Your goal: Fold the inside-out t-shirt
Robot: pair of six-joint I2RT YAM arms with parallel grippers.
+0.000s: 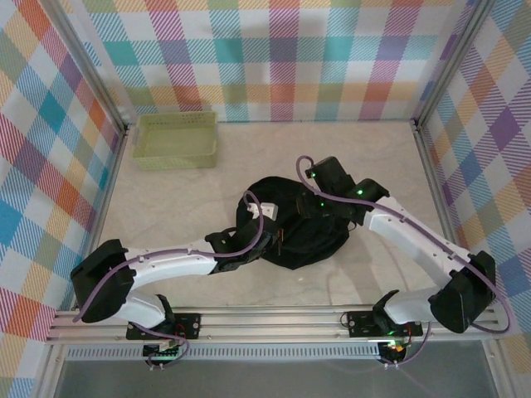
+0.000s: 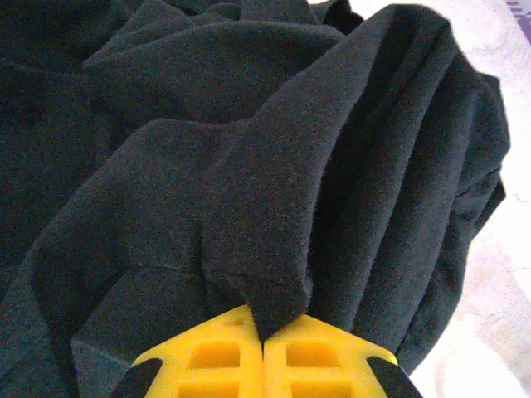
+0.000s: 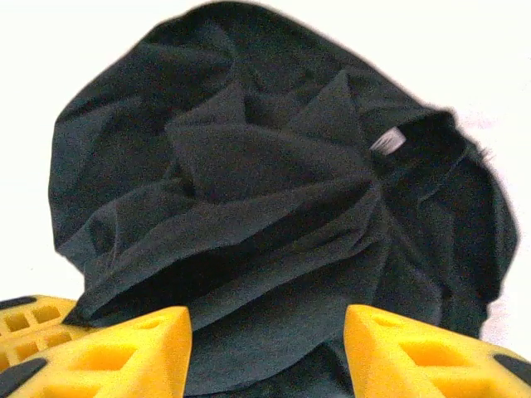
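Your left pincer (image 2: 264,330) gripped a fold at the near-left of the inside-out t-shirt (image 1: 292,225), bunched mid-way across the worktop (image 1: 357,157); your right pincer (image 3: 265,340) stood open astride its far-right side.

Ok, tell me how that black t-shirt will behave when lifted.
Probably floppy: the t-shirt lies bunched in deep folds, and would likely drape from the fold pinched in the left gripper. Its cloth looks matte and soft, so it seems unlikely to slip or roll.
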